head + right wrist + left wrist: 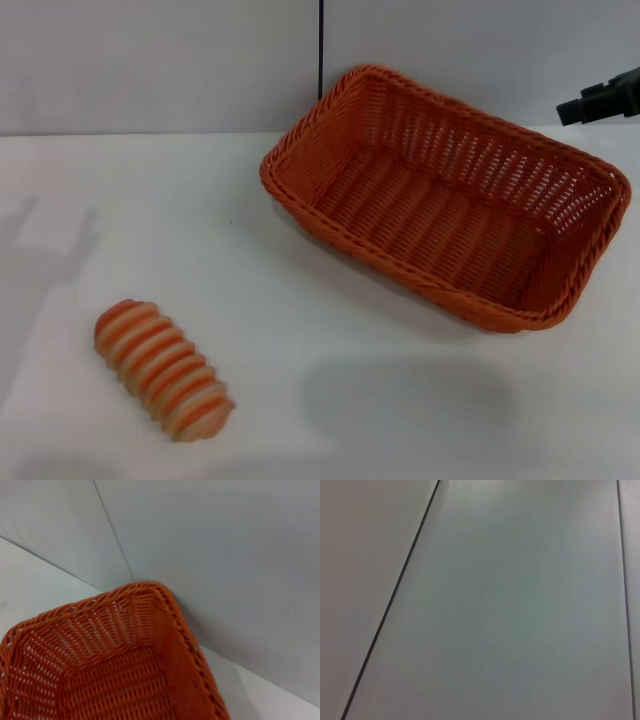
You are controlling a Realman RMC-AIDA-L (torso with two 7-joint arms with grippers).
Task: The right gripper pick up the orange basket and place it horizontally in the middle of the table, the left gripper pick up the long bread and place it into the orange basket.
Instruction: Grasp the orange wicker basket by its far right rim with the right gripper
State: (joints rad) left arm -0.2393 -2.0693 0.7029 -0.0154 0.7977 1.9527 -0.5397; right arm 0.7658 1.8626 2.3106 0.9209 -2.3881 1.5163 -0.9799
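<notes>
I have the right gripper (600,100) just entering from the upper right of the head view, a dark tip hanging against the wall; I cannot tell whether its fingers are released or clenched. The orange basket (450,200) sits below and to the left of that tip, near it but apart from it, lying at a diagonal on the surface (300,400) with its far corner close to the wall (150,60). In my right wrist view the basket's (125,655) braided rim and open-weave inside fill the lower part, with the grey wall (225,555) behind it. The long bread (163,369) lies well apart from the right gripper, across the surface toward the left near side, resting flat and angled. The wall is pale grey panels with a thin dark seam (321,50) running down behind the basket. My left wrist view shows only grey panelling with a dark seam (390,600).
</notes>
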